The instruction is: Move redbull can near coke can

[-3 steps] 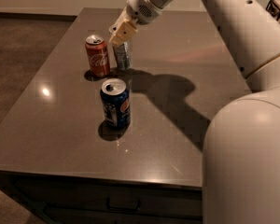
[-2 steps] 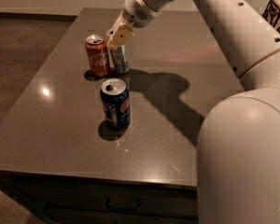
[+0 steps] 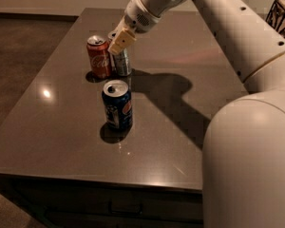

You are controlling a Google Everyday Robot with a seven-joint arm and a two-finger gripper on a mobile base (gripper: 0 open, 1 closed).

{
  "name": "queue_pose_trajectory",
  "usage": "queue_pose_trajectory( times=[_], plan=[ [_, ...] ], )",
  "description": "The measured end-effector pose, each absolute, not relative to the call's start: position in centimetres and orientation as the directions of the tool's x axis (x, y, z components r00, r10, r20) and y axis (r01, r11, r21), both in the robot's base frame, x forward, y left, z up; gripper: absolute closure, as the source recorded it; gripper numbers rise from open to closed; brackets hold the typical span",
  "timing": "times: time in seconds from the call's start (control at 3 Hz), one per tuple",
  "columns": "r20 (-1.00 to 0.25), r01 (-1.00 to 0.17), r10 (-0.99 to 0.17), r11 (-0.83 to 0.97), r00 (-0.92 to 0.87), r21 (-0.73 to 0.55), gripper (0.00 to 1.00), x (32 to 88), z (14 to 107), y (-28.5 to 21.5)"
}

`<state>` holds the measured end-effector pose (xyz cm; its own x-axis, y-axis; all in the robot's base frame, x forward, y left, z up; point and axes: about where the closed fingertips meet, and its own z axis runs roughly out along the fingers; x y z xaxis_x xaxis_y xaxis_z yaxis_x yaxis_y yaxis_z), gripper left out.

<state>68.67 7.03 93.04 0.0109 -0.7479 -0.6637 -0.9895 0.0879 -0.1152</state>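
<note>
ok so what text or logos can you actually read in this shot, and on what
No text is clear enough to quote.
coke can: white script, too blurred to read.
dark blue can: round red-white-blue logo, lettering too blurred.
redbull can: faint markings, unreadable.
gripper, at the redbull can's top: no lettering seen.

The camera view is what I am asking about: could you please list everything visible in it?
Table: one, dark grey-brown, fills the middle of the view.
Red can: one, red with white script, upright at the table's far left.
Slim can: one, silver-grey, upright right beside the red can.
Blue can: one, dark blue, upright, nearer the camera, standing apart.
Basket: one, dark wire, top right corner.
Floor: brown, left of the table.
Arm: one, white, reaching in from the right.
Gripper: one, beige, at the slim can's top.
</note>
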Motion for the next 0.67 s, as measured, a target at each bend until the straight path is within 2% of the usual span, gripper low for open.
queue_pose_trajectory(
  times=[0.33,0.67],
  plan=[
    [-0.664,-0.990,-0.748,0.085,0.011,-0.112,0.00,68.69,92.78,7.27],
    [-0.664,-0.990,-0.748,0.085,0.011,-0.112,0.00,68.69,92.77,7.29]
  ],
)
